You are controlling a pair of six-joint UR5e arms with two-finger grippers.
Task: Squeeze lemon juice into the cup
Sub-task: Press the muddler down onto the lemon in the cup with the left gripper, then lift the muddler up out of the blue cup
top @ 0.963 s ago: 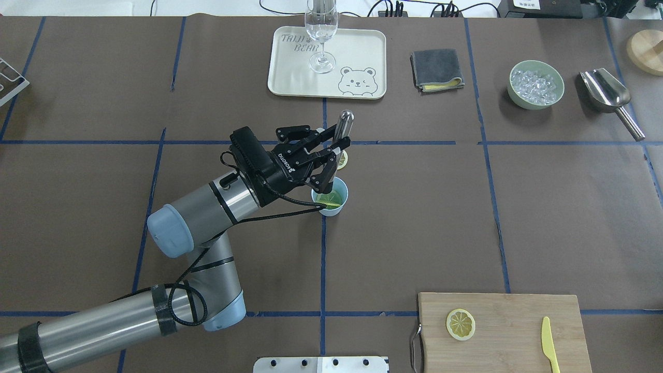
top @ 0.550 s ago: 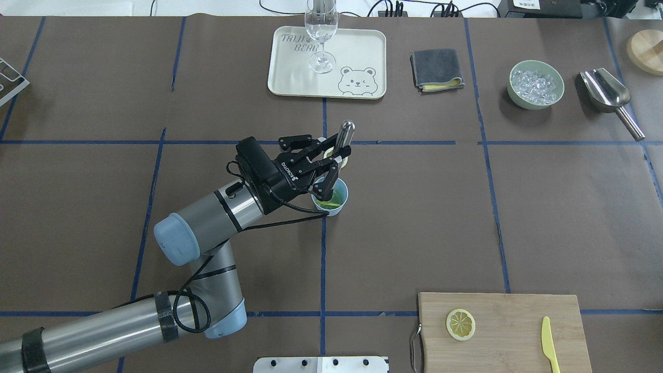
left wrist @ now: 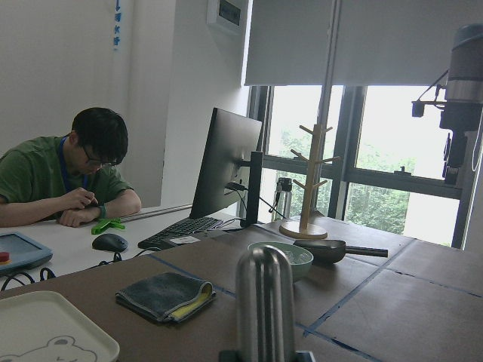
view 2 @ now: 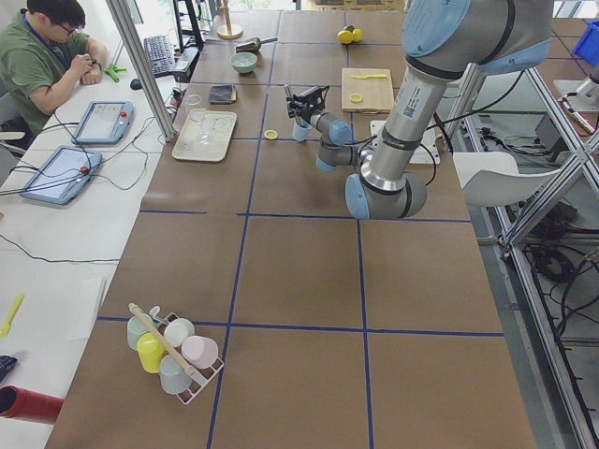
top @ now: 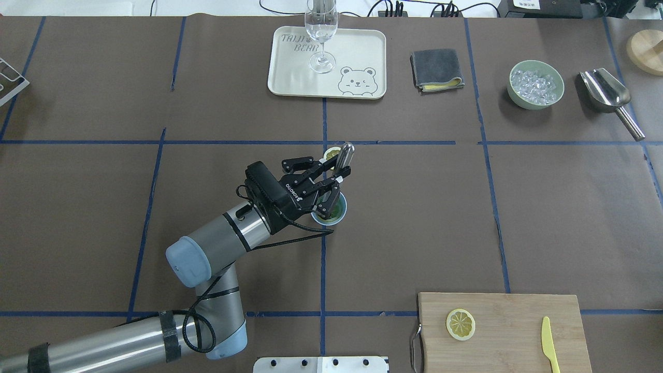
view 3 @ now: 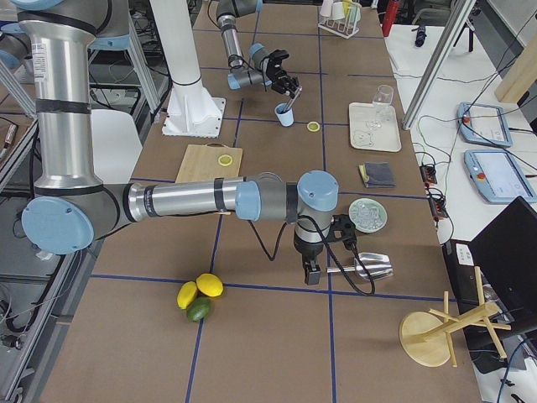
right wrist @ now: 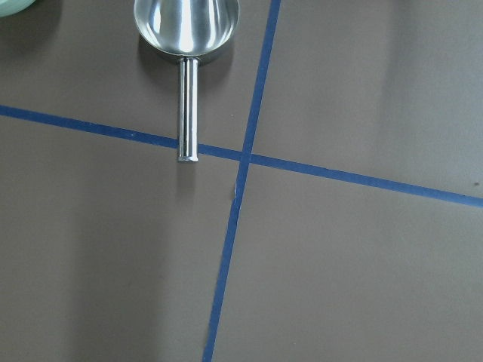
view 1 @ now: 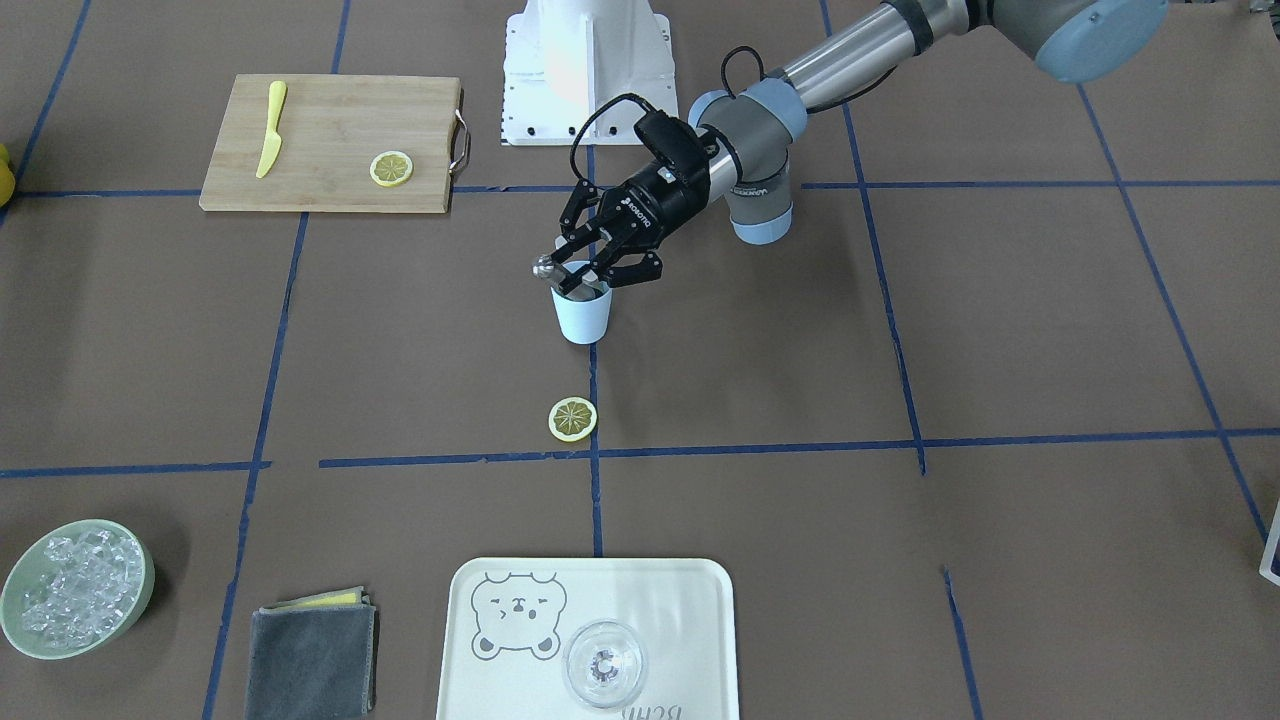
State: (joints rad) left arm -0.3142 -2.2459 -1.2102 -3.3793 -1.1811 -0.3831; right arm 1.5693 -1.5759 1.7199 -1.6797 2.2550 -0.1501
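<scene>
Writing on left pincer (top: 334,185) says ROBOTIQ; it pinches a metal stick (top: 345,155) dipping into the blue cup (view 1: 582,320) below.

Left gripper (view 3: 293,90) over cup (view 3: 286,117), metal rod (view 3: 292,102) tilted inside; right gripper (view 3: 308,274) near scoop (view 3: 370,269).

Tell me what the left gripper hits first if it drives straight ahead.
Likely the cup: the metal muddler held by the left gripper dips into it, so the cup's wall would be pushed first. Depth is uncertain.
</scene>
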